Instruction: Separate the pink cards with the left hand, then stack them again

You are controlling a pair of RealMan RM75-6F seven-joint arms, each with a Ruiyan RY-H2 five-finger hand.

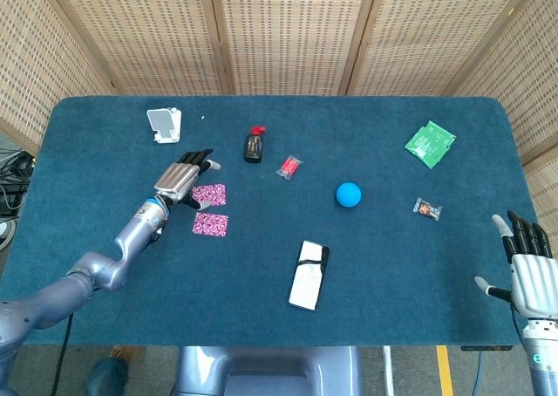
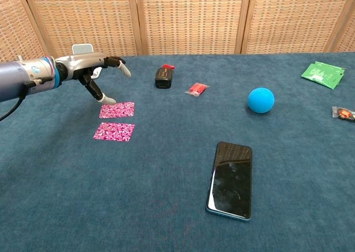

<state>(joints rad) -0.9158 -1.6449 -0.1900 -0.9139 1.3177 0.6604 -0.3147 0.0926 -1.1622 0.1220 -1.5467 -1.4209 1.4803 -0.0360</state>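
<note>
Two pink patterned cards lie flat and apart on the blue table. The far card [image 1: 209, 194] [image 2: 117, 110] sits just beyond the near card [image 1: 210, 224] [image 2: 114, 131], with a strip of cloth between them. My left hand [image 1: 181, 179] [image 2: 92, 69] hovers above and to the left of the far card, fingers spread, holding nothing; its thumb tip hangs near the card's left edge. My right hand [image 1: 528, 269] stays at the table's near right corner, fingers apart and empty, seen only in the head view.
A phone [image 1: 309, 274] [image 2: 231, 178] lies near the front centre. A blue ball [image 1: 349, 194] [image 2: 260, 100], red packet [image 1: 289, 167], black bottle [image 1: 253, 145], white stand [image 1: 164, 124], green packet [image 1: 430, 144] and small wrapped candy [image 1: 427, 208] are scattered further back and right.
</note>
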